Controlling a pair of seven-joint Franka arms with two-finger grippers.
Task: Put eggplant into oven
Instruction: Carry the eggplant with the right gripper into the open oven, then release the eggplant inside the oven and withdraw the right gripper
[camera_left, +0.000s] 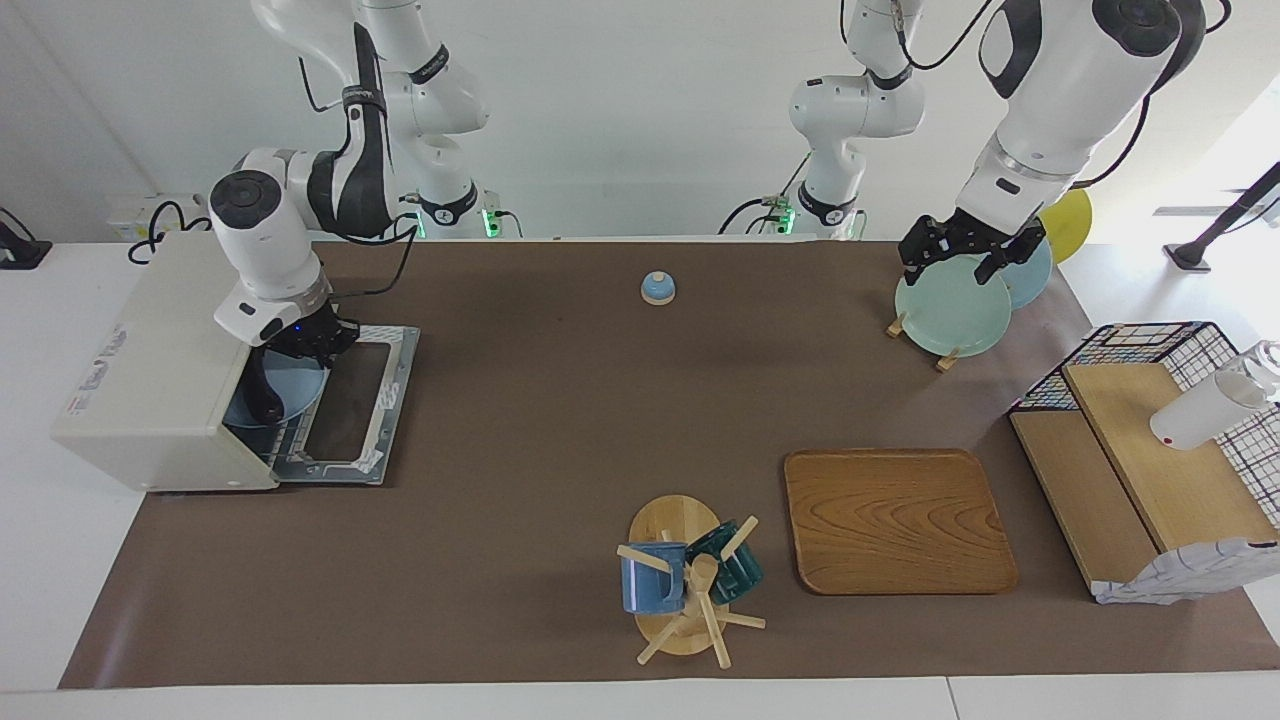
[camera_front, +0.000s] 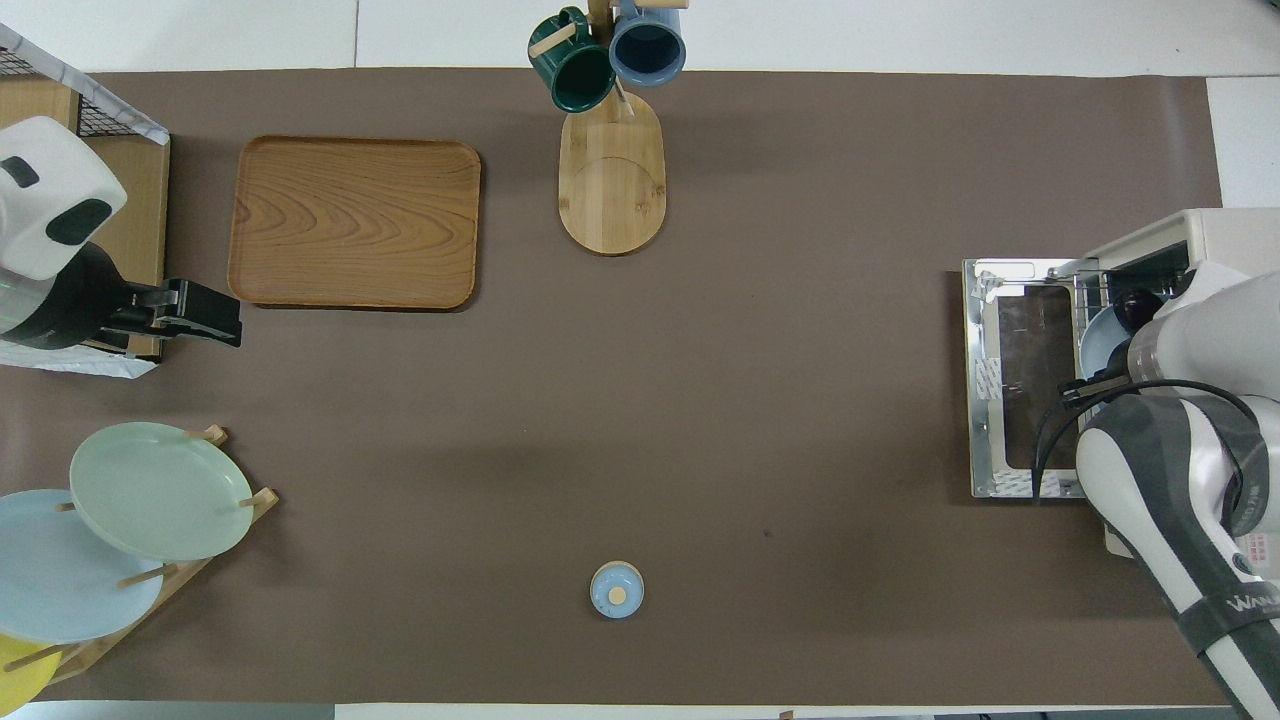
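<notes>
The cream-white oven (camera_left: 150, 390) stands at the right arm's end of the table, its glass door (camera_left: 352, 400) dropped open flat. A pale blue plate (camera_left: 298, 397) sits in the oven's mouth on the rack, with the dark eggplant (camera_left: 262, 395) lying on it. The eggplant also shows in the overhead view (camera_front: 1136, 306) next to the plate (camera_front: 1098, 352). My right gripper (camera_left: 305, 345) is closed at the plate's edge at the oven's mouth, apparently gripping the rim. My left gripper (camera_left: 952, 265) is open and empty high over the table near the plate rack.
A rack with green and blue plates (camera_left: 955, 305) stands at the left arm's end. A wooden tray (camera_left: 895, 520) and a mug tree with two mugs (camera_left: 690, 575) lie farther out. A small blue bell (camera_left: 657, 288) sits near the robots. A wire basket with a wooden shelf (camera_left: 1150, 470) is beside the tray.
</notes>
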